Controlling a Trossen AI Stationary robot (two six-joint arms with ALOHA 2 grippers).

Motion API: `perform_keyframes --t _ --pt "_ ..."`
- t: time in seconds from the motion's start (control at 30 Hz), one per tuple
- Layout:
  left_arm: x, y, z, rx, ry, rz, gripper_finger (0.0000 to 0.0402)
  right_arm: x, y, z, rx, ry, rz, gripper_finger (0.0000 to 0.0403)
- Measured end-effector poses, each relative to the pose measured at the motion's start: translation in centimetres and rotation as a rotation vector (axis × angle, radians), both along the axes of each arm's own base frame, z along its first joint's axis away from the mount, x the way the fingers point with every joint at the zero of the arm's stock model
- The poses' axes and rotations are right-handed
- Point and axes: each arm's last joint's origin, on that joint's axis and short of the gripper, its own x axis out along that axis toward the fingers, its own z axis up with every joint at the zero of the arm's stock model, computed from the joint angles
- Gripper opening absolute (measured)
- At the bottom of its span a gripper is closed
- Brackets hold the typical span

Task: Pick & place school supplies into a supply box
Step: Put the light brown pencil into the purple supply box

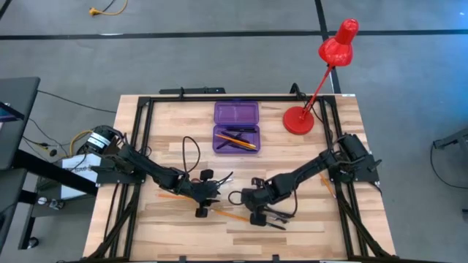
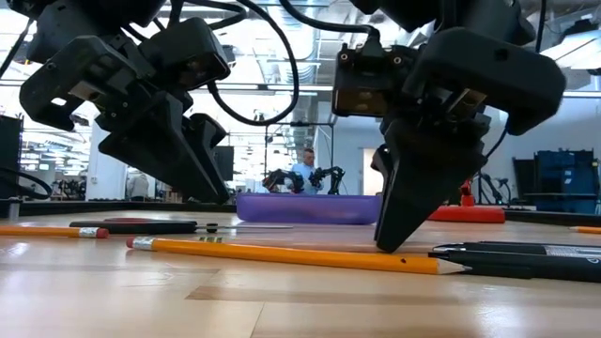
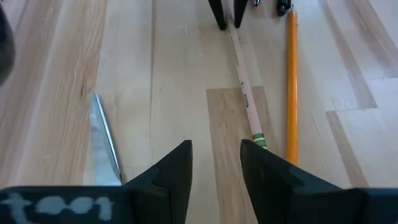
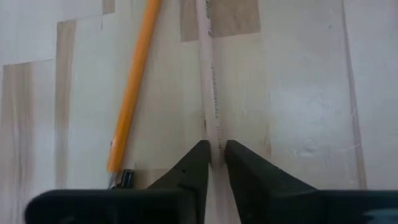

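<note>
I see my right gripper [image 4: 213, 152] closing on a pale pencil [image 4: 210, 81] beside an orange pencil [image 4: 134, 81] — left gripper [image 3: 216, 163] hovers, fingers apart, over the table [image 3: 155, 74]

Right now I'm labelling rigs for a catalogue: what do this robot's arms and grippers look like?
Both arms are dark and jointed, with black cables looping off them. Each ends in blocky black housing and two tapered, wedge-shaped black fingers. The left gripper carries faint pale lettering on its body; the right gripper shows no marking.
</note>
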Motion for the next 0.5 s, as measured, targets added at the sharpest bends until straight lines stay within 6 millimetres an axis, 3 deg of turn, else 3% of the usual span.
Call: perform_keyframes --t 0.13,0.5 --pt "0.0 0.0 0.0 0.001 0.0 0.0 0.0123 0.3 -0.7 0.0 0.019 0.007 -0.038 0.001" --pt "-0.7 0.3 -0.7 0.066 0.099 -0.007 0.0123 1.0 -2.1 0.0 0.008 -0.029 -0.096 0.0004"
